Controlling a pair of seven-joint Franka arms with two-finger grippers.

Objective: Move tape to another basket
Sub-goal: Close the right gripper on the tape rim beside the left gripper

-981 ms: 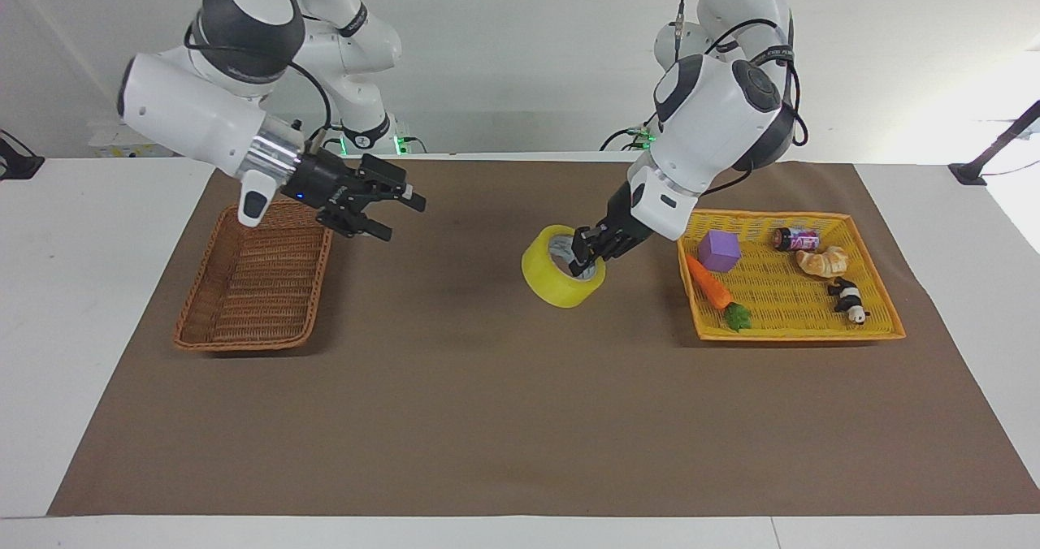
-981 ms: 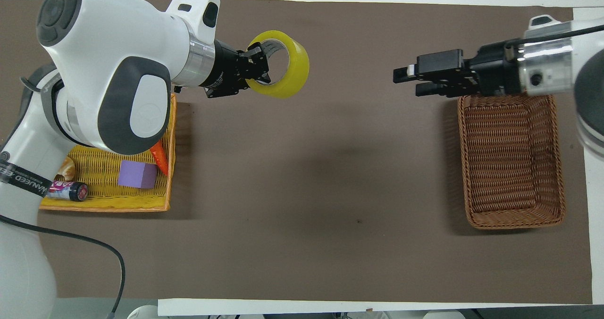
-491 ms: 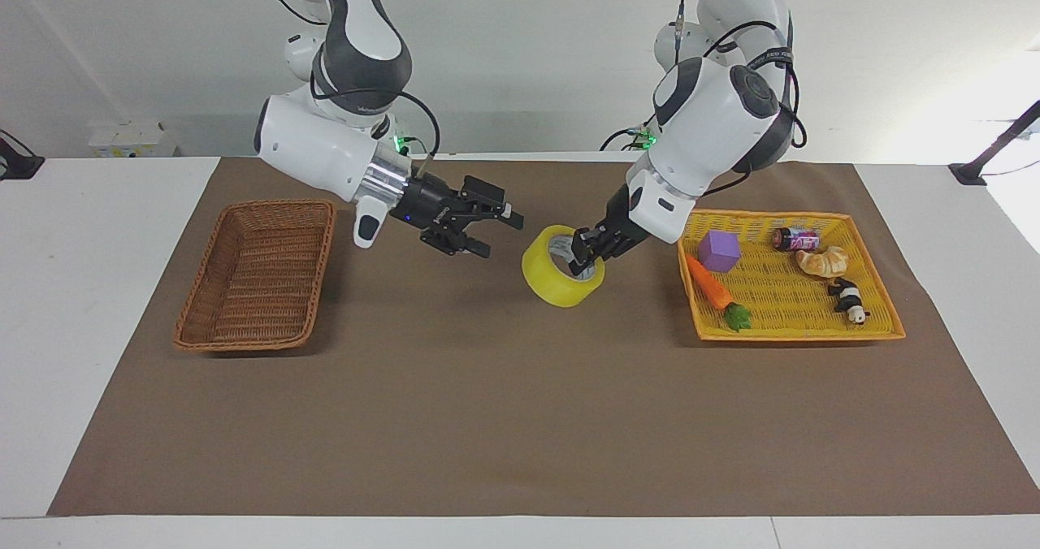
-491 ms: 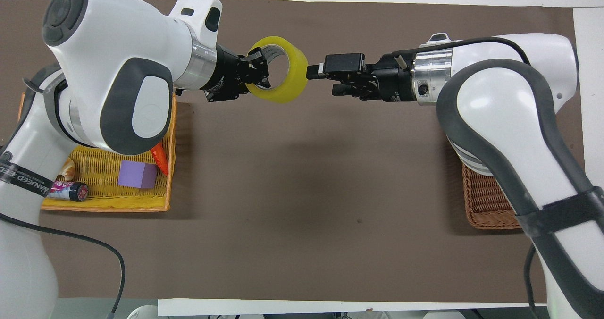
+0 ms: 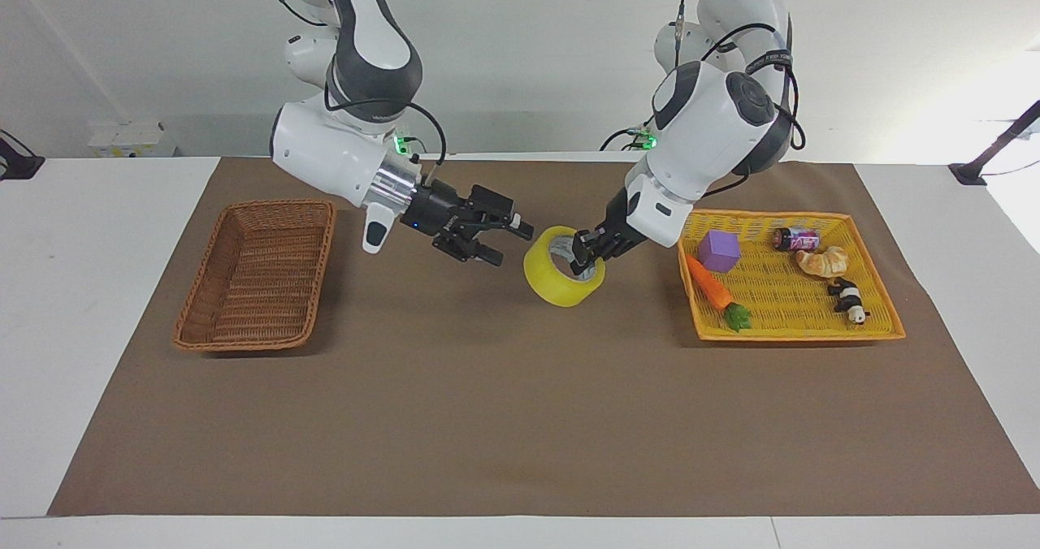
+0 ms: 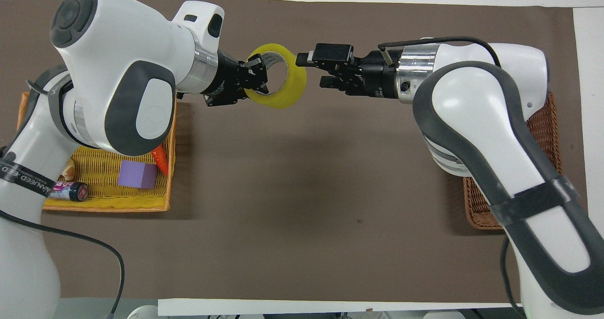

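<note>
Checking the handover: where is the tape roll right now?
The tape roll is held up over the mat's middle by the shut left end effector, between the two baskets, with the open right end effector beside it.

The tape (image 5: pixel 564 277) is glossy translucent yellow plastic; the basket (image 5: pixel 257 274) is rough brown wicker; matt brown paper (image 5: pixel 520 419) covers the desk (image 5: pixel 81 273).

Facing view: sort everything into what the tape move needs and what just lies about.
Needed:
- tape, held by left end effector
- open right end effector beside it
- brown basket

Lying about, in the yellow basket:
- carrot
- purple block
- can
- croissant
- panda
</note>
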